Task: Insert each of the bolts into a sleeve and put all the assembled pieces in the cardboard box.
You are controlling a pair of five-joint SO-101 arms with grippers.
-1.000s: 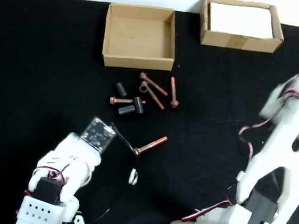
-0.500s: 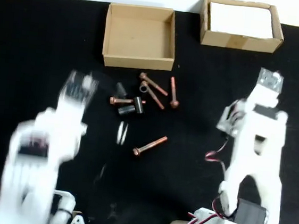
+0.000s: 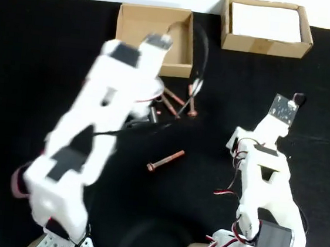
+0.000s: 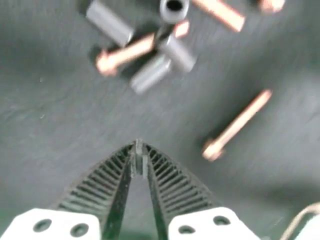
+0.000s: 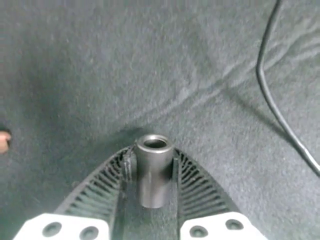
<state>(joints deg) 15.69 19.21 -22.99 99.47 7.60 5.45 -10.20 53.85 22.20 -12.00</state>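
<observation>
Sleeves [image 4: 150,74] are short dark grey tubes; bolts [image 4: 125,52] are slim copper pins with a head. We see the right gripper [image 5: 152,150] with its jaws clamped on one sleeve [image 5: 153,172], its bore facing outward, over the black table [image 5: 75,60]. The left gripper [image 4: 139,150], jaws closed on nothing, hangs above the table near the pile and a loose bolt [image 4: 237,125], in front of the cardboard box [image 3: 156,9].
</observation>
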